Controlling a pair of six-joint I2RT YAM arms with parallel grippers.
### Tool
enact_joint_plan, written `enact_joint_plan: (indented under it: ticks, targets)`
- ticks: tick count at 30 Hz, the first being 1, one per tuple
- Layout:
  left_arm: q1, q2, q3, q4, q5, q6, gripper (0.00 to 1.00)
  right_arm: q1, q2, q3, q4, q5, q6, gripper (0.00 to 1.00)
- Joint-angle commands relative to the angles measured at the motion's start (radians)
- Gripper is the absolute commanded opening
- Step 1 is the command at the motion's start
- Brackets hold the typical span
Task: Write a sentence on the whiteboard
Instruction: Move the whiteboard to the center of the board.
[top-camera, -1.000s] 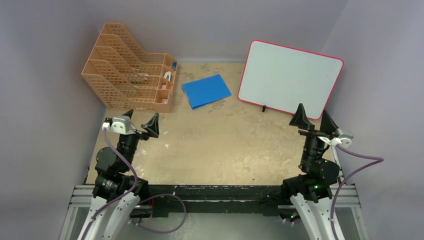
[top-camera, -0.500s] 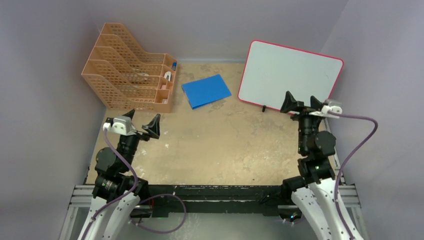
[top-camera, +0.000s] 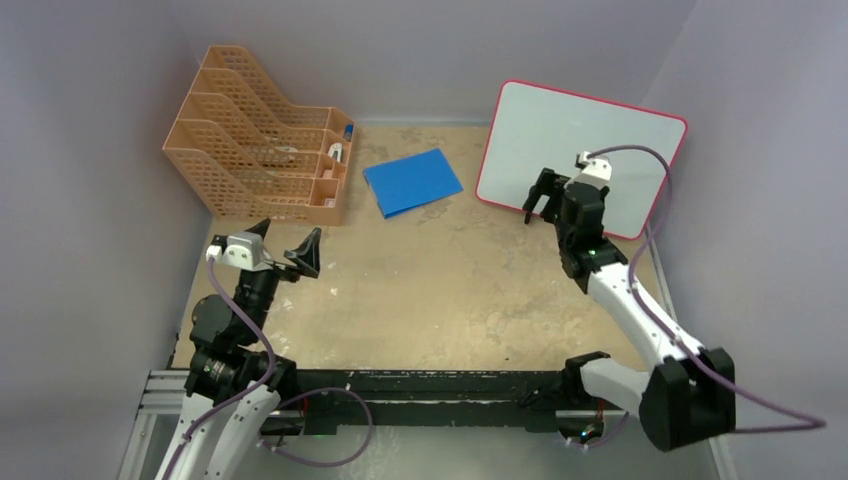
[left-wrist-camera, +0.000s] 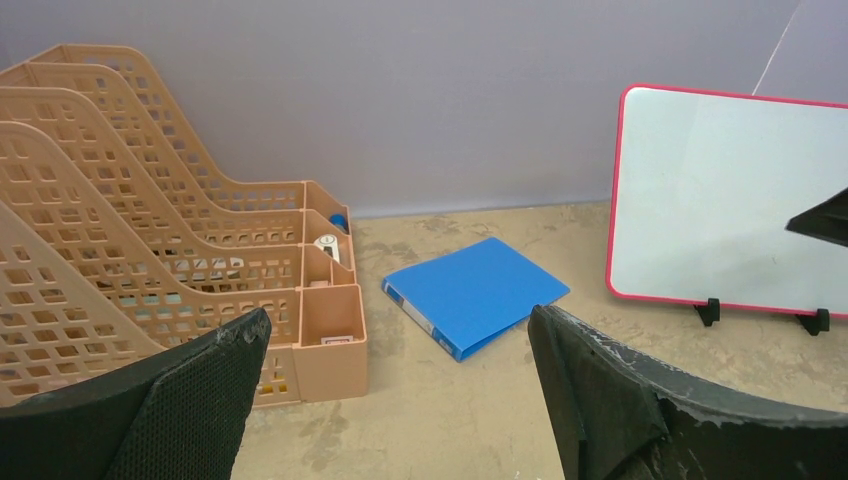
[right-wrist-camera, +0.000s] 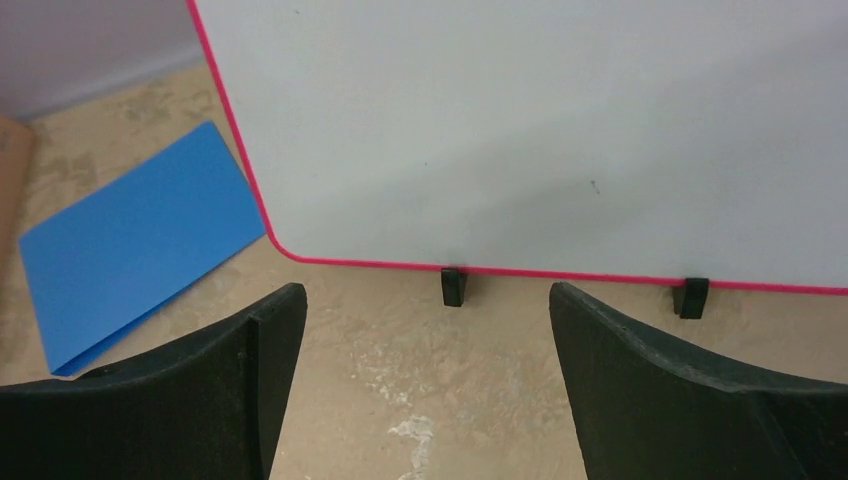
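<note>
The whiteboard, white with a pink-red frame, stands tilted at the back right on small black feet. Its face is plain white, and the sentence is not in view on it. My right gripper is stretched out just in front of the board's lower left corner, well above the table. In the right wrist view it stands open and empty. My left gripper hangs at the near left, far from the board. It is open too, with nothing between its fingers.
A blue folder lies flat at the back middle, left of the board. An orange mesh file organizer with small items in its front compartments fills the back left. Grey walls close in the table on three sides.
My right arm has reached forward and to the left, from the near right edge up to the whiteboard's lower left corner. The left arm has not moved.
</note>
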Motion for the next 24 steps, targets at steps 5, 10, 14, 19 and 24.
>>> enact_joint_plan:
  ticks: [5,10,14,19,24]
  targets:
    - [0.008,-0.012,0.008,0.052,0.025,-0.011,1.00,-0.005,0.246,0.128,0.030,0.058,0.096,0.83]
    - [0.007,-0.011,0.008,0.052,0.026,-0.011,1.00,-0.003,0.363,0.148,0.039,0.071,0.113,0.76]
    - [0.007,-0.011,0.007,0.052,0.028,-0.011,1.00,-0.002,0.443,0.164,0.020,0.087,0.122,0.69]
    - [0.007,-0.010,0.007,0.052,0.029,-0.010,1.00,-0.002,0.511,0.161,0.042,0.093,0.124,0.60]
    - [0.007,-0.008,0.006,0.052,0.033,-0.010,0.99,0.000,0.563,0.174,0.064,0.094,0.123,0.51]
